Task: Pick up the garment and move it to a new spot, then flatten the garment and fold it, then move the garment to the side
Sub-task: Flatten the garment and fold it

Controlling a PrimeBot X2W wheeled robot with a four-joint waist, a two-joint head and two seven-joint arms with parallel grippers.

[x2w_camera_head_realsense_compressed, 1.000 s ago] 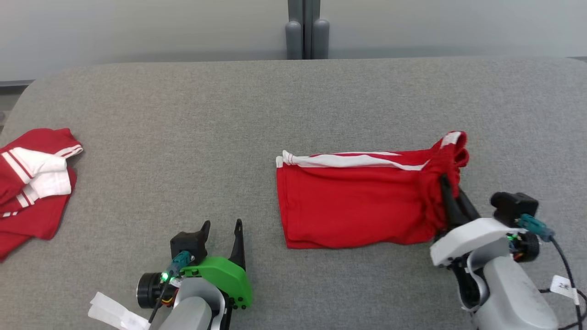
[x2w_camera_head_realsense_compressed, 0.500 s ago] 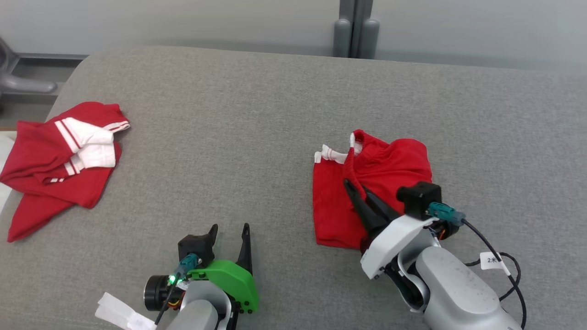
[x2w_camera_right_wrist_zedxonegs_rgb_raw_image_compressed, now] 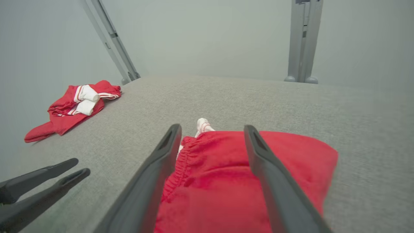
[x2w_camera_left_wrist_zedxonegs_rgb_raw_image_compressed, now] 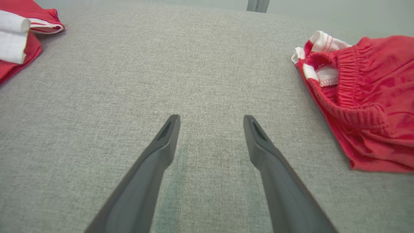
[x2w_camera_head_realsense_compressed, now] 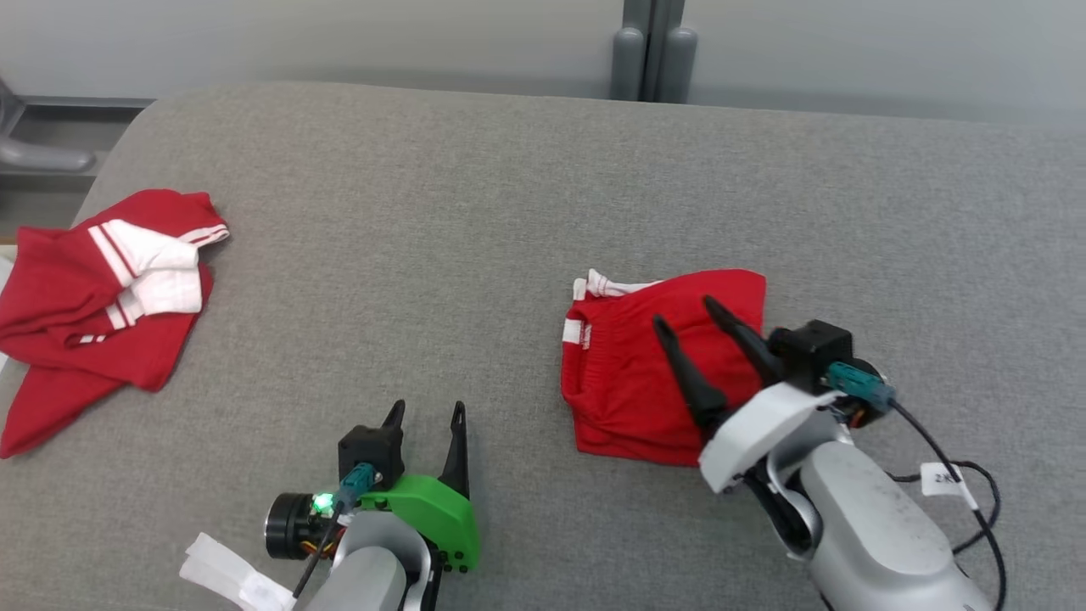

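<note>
1. The folded red fabric shorts with white stripes (x2w_camera_head_realsense_compressed: 619, 382) (x2w_camera_left_wrist_zedxonegs_rgb_raw_image_compressed: 365, 97) (x2w_camera_right_wrist_zedxonegs_rgb_raw_image_compressed: 220, 168) lie flat on the grey cloth-covered desk (x2w_camera_head_realsense_compressed: 424, 212), right of its middle and on the robot's near side.
2. The bundle is about as wide as it is deep, so it has no clear long axis. Its gathered elastic waistband runs along the left edge, facing the left pincer (x2w_camera_head_realsense_compressed: 428, 407) (x2w_camera_left_wrist_zedxonegs_rgb_raw_image_compressed: 211, 118) (x2w_camera_right_wrist_zedxonegs_rgb_raw_image_compressed: 80, 166). The smooth folded edge is on the right, and a white striped corner sticks out at the far left.
3. The right pincer (x2w_camera_head_realsense_compressed: 683, 311) (x2w_camera_right_wrist_zedxonegs_rgb_raw_image_compressed: 212, 127) hovers over the shorts with its fingers spread wide, pointing away from the robot and slightly left. It grips nothing.
4. The left pincer is also spread wide and empty, over bare desk and well apart from the shorts.
5. A second crumpled red and white garment (x2w_camera_head_realsense_compressed: 93, 314) (x2w_camera_left_wrist_zedxonegs_rgb_raw_image_compressed: 19, 38) (x2w_camera_right_wrist_zedxonegs_rgb_raw_image_compressed: 74, 106) lies at the desk's far left edge.
6. A second ago the shorts were a wide strip running left to right, with the right pincer clamped on the right end. That end has since been carried leftward over the rest, halving the width, and the pincer has let go. The head camera has also shifted.
</note>
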